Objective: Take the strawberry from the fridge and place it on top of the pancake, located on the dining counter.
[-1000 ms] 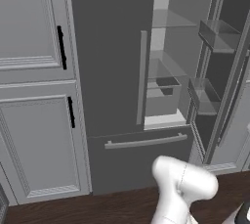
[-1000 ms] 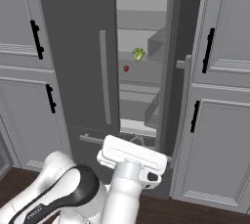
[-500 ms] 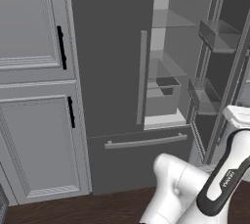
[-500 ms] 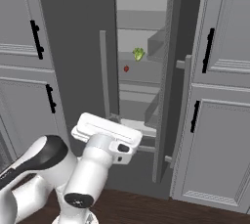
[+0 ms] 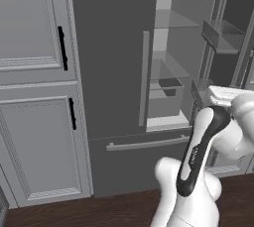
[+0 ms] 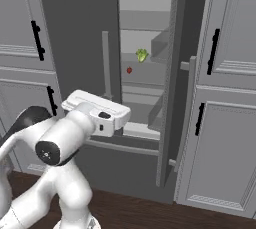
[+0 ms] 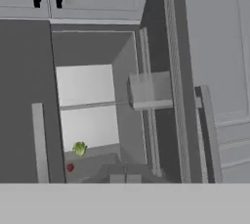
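Jaws: pressed together with nothing between them, as far as the hand view allows; the two small dark tips of the two-finger gripper point(image 7: 125, 178) barely rise above the bottom band, so the hedge stands.
Gripper position: raised in front of the fridge opening, well apart from the shelf items; in the right base view the white hand block point(image 6: 100, 114) sits below and left of the lit compartment.
Arm: white Franka arm with dark joints point(image 5: 203, 146), elbow bent, rising at lower right of the left base view.
Strawberry: tiny red berry point(image 6: 129, 70) on a shelf inside the fridge, near the left side of the opening; seen also in the hand view point(image 7: 70, 168).
Neighbour: small yellow-green item point(image 6: 142, 55) near the berry, higher and to its right in the right base view.
Fridge: tall dark grey double-door fridge point(image 5: 109, 47), right door swung open, left door shut with its long grey bar handle point(image 5: 144, 78).
Surroundings: light grey panelled cabinets with black handles point(image 5: 30, 37) on both sides.
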